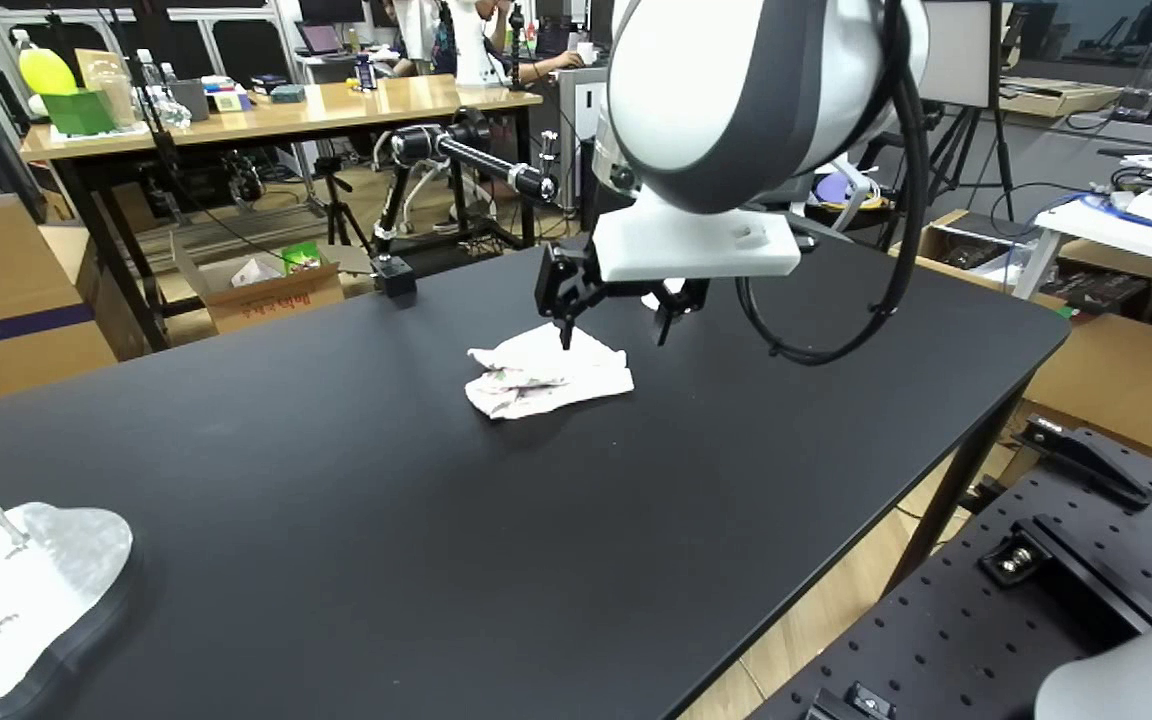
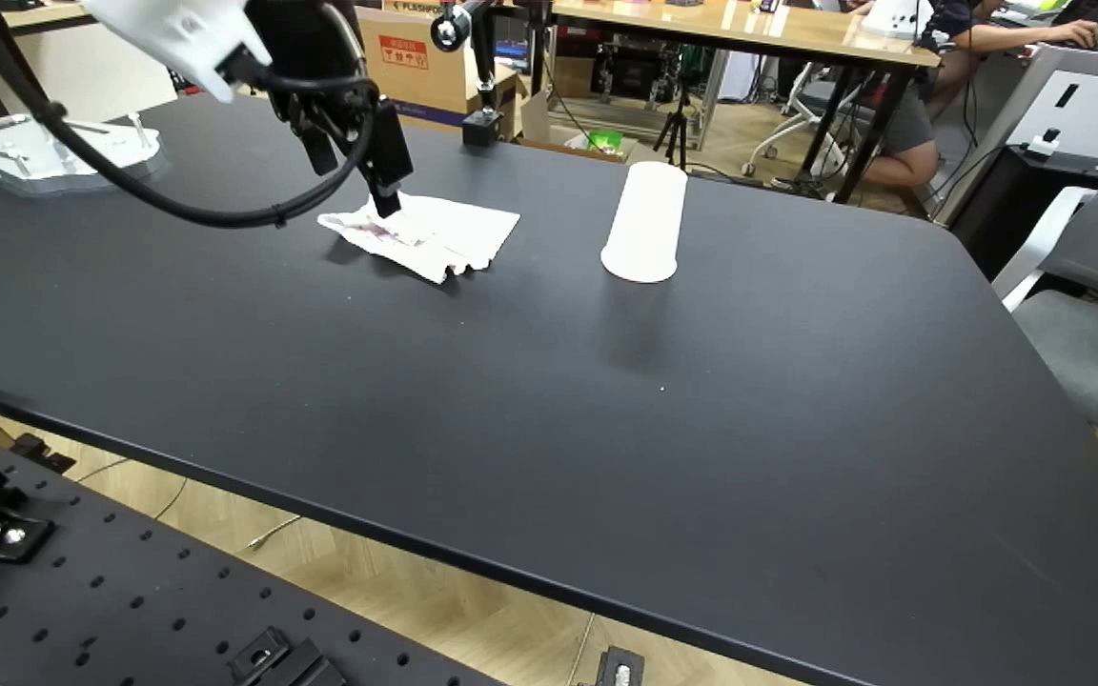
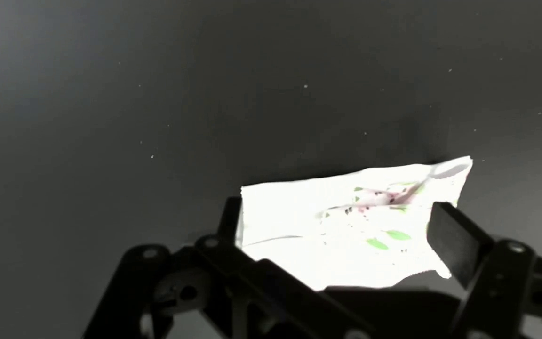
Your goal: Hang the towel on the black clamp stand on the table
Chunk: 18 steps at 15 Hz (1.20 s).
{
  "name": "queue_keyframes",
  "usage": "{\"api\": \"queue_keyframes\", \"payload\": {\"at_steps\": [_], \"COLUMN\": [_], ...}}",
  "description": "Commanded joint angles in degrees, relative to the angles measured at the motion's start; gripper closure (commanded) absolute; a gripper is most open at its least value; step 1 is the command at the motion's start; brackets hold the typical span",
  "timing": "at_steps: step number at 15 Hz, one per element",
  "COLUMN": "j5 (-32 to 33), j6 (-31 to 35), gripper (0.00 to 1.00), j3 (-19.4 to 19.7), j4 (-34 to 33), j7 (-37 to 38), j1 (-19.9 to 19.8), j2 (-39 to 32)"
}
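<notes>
A white towel [image 1: 548,372] with green leaf and pink prints lies folded and crumpled on the black table. It also shows in an exterior view [image 2: 444,232] and between the fingers in the wrist view [image 3: 299,216]. My gripper [image 1: 614,335] is open and empty, pointing down over the towel; it shows too in an exterior view [image 2: 355,181] and in the wrist view [image 3: 337,212]. The fingers appear apart from the cloth. A black clamp stand [image 1: 394,275] with a jointed arm stands at the table's far edge. Its base also shows in an exterior view [image 2: 482,127], with its top cut off.
An upturned white cup [image 2: 642,224] stands on the table to one side of the towel. A pale plate with metal posts [image 1: 46,560] lies at the other end, also in an exterior view [image 2: 63,152]. A black cable loop [image 1: 836,345] hangs from the arm.
</notes>
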<state>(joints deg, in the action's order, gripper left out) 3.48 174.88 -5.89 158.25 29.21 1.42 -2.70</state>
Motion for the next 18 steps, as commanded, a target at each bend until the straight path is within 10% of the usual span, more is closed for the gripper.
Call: {"api": "queue_keyframes", "payload": {"at_steps": [1, 9, 11, 18], "j5": [-1.9, -8.01, -8.95, -9.53], "j6": [6.85, 10.01, 9.73, 9.29], "gripper": [0.0, 0.0, 0.27, 0.75], "j3": [-0.25, 0.79, 0.02, -1.07], "j4": [-2.73, -12.13, -14.32, -17.74], "j7": [-0.54, -10.51, -12.64, -15.93], "j1": [-0.86, 3.1, 2.95, 2.19], "j2": [-7.99, -18.36, -19.94, -22.69]}}
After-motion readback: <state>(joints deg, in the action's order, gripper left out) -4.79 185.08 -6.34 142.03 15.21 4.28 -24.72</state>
